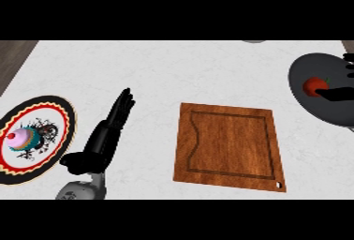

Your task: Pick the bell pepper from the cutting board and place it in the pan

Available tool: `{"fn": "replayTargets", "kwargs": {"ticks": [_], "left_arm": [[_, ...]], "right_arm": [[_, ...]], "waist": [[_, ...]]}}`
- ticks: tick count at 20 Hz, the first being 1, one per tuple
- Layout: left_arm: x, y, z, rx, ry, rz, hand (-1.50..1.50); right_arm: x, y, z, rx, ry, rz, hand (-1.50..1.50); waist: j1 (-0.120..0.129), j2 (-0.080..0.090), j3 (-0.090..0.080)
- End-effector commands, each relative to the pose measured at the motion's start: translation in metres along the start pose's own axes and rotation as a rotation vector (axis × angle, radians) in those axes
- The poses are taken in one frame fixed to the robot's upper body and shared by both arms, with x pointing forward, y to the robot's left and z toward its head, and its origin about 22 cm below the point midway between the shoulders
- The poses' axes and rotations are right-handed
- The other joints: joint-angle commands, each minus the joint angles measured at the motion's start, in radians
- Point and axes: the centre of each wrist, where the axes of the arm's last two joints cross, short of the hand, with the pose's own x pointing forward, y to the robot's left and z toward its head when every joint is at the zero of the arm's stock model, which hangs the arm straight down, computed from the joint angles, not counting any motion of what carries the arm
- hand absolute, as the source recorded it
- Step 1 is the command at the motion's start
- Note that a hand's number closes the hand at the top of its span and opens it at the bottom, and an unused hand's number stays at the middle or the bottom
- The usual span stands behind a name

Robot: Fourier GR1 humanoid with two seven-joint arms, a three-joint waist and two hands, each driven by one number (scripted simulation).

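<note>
At the right edge of the frame, a red bell pepper (pixel 317 85) sits inside a dark grey pan (pixel 307 101), toward the pan's middle. The robot's right hand (pixel 337 93) reaches in from the right edge over the pan; a black finger lies just right of and slightly below the pepper, touching or nearly touching it, while other fingers (pixel 350 58) show higher up at the frame's edge, apart from the pepper. Whether the right hand's fingers are curled round the pepper or spread away from it cannot be told, since most of the hand is cut off by the frame.

In the centre, the wooden cutting board (pixel 232 145) lies flat on the white marbled table (pixel 173 70), with a groove running round its face and a small hole at its lower right corner.

At lower left, the left hand (pixel 110 126) rests on the table with its fingers straight and close together, pointing toward the upper right, holding nothing.

At the far left edge, a plate (pixel 59 117) with a black, red and yellow rim carries a pink-topped cupcake (pixel 24 139).
</note>
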Motion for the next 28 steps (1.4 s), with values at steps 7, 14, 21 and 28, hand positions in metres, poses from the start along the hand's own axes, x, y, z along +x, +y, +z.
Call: {"fn": "replayTargets", "kwargs": {"ticks": [7, 14, 21, 28], "left_arm": [[0.003, -0.001, -0.005, 0.016, -0.017, -0.006, 0.0], [-0.004, 0.002, 0.002, 0.018, 0.006, -0.003, 0.0], [-0.011, 0.007, 0.015, 0.067, 0.023, 0.005, 0.0], [-0.002, 0.012, 0.017, 0.062, 0.012, 0.001, 0.0]], "right_arm": [[0.007, 0.012, 0.001, -0.05, -0.097, -0.282, -1.5], [-0.017, -0.024, -0.002, -0.096, -0.087, -0.528, -1.5], [-0.078, -0.065, 0.018, 0.062, -0.124, -0.717, -1.5], [-0.115, -0.069, 0.042, 0.16, -0.215, -0.737, -1.5]], "waist": [[-0.011, 0.0, 0.004], [-0.033, -0.009, 0.001], [-0.056, -0.019, 0.0], [-0.056, -0.026, -0.001]]}}
